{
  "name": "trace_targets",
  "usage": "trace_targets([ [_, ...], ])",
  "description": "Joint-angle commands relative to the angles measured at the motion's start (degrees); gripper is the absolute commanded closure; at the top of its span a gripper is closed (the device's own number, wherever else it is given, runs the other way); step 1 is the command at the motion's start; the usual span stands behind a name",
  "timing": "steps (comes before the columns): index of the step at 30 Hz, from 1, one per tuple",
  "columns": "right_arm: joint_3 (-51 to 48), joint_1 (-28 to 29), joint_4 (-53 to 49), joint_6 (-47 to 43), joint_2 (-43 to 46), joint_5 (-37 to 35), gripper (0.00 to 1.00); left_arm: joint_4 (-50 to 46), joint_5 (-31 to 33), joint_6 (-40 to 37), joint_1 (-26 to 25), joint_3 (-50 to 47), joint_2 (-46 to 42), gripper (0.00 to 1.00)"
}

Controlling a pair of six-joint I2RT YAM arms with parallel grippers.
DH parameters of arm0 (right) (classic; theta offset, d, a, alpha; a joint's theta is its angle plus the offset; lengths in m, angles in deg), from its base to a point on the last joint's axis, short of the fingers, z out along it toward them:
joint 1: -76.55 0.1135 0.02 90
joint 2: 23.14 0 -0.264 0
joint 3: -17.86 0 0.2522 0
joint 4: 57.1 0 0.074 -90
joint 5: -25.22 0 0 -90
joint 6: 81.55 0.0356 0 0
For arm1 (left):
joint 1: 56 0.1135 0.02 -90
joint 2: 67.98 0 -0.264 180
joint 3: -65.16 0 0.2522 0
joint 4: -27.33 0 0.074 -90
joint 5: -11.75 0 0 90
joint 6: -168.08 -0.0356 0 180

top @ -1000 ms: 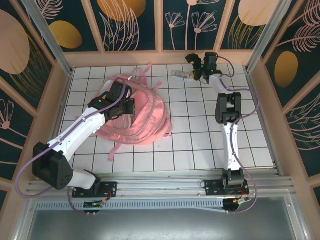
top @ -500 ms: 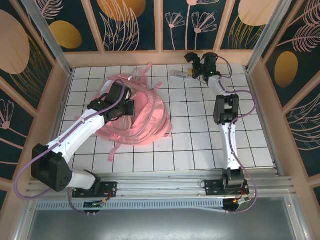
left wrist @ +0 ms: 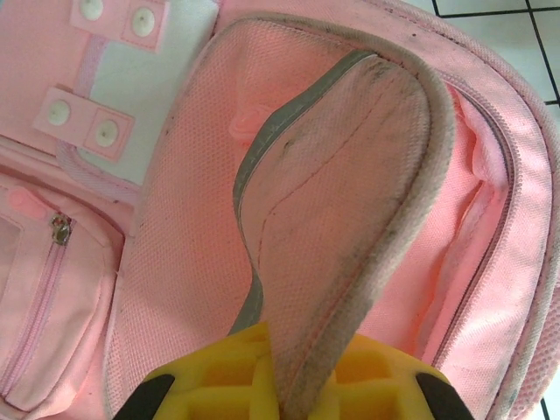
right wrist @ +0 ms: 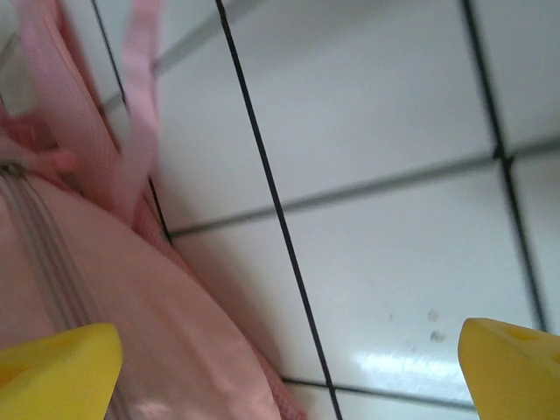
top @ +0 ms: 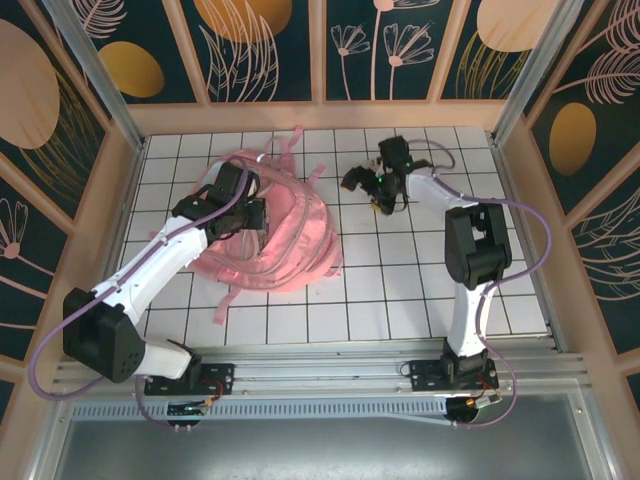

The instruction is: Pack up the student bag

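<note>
The student bag (top: 290, 235), a large pink backpack, lies open on the left half of the white tiled table. My left gripper (top: 250, 215) is shut on the grey-edged rim of its opened flap (left wrist: 350, 201). The yellow fingers (left wrist: 210, 376) pinch that rim and hold it up, so the mesh-lined inside shows. My right gripper (top: 365, 190) hovers just right of the bag's upper edge. It is open, with bare tile between its yellow fingertips (right wrist: 512, 354). The bag's pink side (right wrist: 131, 306) and a strap (right wrist: 136, 105) lie at the left of the right wrist view.
Loose pink straps (top: 300, 140) trail from the bag toward the back of the table. Bare tiles (top: 400, 280) stretch across the right and front. Wooden side walls (top: 515, 200) enclose the table.
My right arm has swung from the back edge forward and left, ending beside the bag. A slim pale object that lay at the back is no longer visible. The left arm has held still.
</note>
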Motion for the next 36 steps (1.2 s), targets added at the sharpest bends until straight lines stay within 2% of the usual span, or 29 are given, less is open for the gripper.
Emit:
trace_targets([
  [1,11.66,-2.18,-13.59,-6.5,-3.97,-13.64,0.01,0.88,0.54,-1.88,0.88,2.41,0.72,1.0],
  [3,20.86,-5.52,-20.1,-1.95,-9.8,-13.76,0.01,1.01,0.55,-2.02,0.9,2.55,0.72,1.0],
  [5,27.68,-7.1,-20.77,-2.08,-14.23,-15.87,0.01,0.93,0.13,-1.78,0.89,2.21,0.51,1.0],
  [8,41.49,-6.67,-20.63,-11.4,-21.92,-23.98,0.01,1.51,-1.25,-1.08,0.88,0.94,-0.1,1.0],
  [9,46.21,-7.1,-20.64,-12.89,-24.93,-25.27,0.01,1.54,-1.85,-0.87,0.88,0.59,-0.4,1.0],
  [10,48.36,-7.74,-18.34,-14.68,-26.93,-23.53,0.01,1.45,-2.2,-0.65,0.88,0.36,-0.59,1.0],
  [13,46.56,-9.75,-8.0,-18.79,-28.86,-15.6,0.01,0.53,-3.34,-0.76,0.88,-0.07,-0.68,1.0],
  [16,46.73,-11.0,-3.87,-21.31,-30.26,-12.14,0.01,-0.01,-3.73,-0.69,0.88,-1.14,-1.2,1.0],
  [21,46.95,-12.79,-0.91,-21.0,-33.25,-1.7,0.01,-0.65,-4.55,-1.07,0.88,-1.84,-1.37,1.0],
  [26,48.83,-13.29,-3.73,-20.26,-37.44,9.17,0.01,-0.71,-4.44,-1.43,0.88,-1.76,-1.51,1.0],
  [29,45.91,-12.99,-6.37,-22.14,-36.63,8.87,0.01,-0.75,-4.68,-1.51,0.88,-1.8,-1.96,1.0],
  [33,37.94,-11.71,-7.9,-24.56,-30.97,7.2,0.01,-0.32,-4.52,-1.57,0.88,-2.41,-2.97,1.0],
  [36,32.35,-8.71,-9.12,-28.96,-26.25,-1.58,0.01,0.14,-4.53,-1.57,0.89,-3.16,-3.7,1.0],
])
